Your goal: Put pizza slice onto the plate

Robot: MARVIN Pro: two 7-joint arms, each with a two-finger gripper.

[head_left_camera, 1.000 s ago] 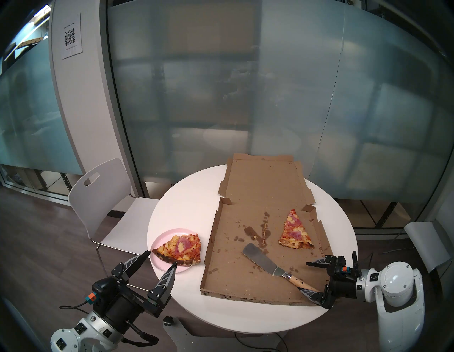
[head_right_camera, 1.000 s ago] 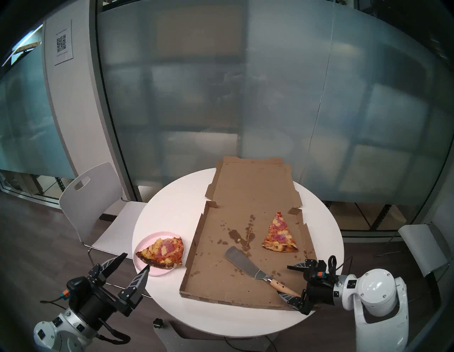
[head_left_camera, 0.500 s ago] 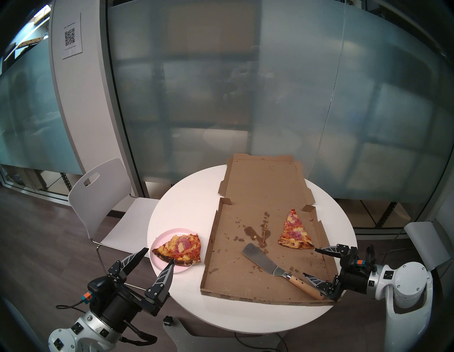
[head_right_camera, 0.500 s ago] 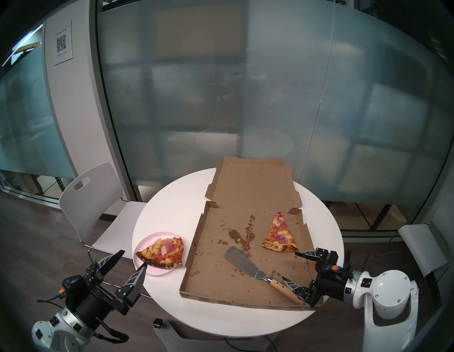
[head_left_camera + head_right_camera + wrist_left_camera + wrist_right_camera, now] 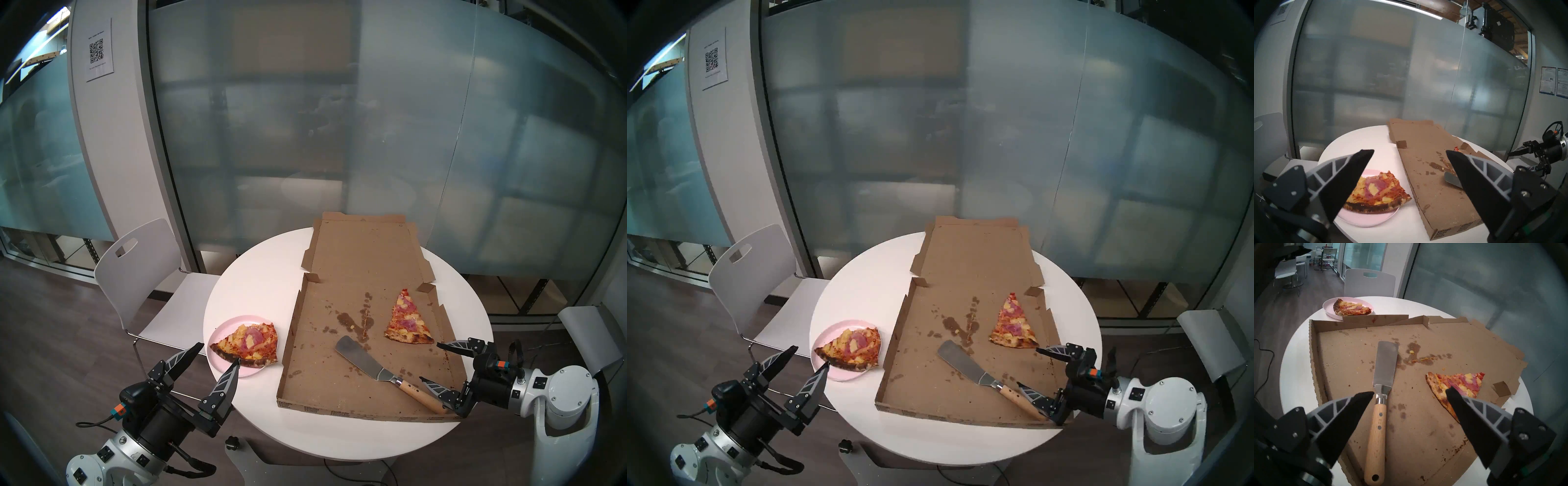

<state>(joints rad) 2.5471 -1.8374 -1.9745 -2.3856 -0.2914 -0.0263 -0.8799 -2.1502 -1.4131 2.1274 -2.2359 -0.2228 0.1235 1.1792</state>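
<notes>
Right gripper (image 5: pixel 428 361) had risen off spatula (image 5: pixel 386 369) handle since second before, jaws spread, empty. Left gripper (image 5: pixel 221 352) unmoved, spread, empty, at plate (image 5: pixel 224 329) edge. Two slices: pizza slice (image 5: pixel 247 344) lay on plate; smaller slice (image 5: pixel 407 320) in open box (image 5: pixel 342 400). One spatula, in box.

We see a matt brown cardboard box (image 5: pixel 1423 421) (grease-stained), a spatula (image 5: pixel 1380 387) with a smooth brushed-metal blade and pale wooden handle, and a smooth pink plate (image 5: pixel 1328 308).
</notes>
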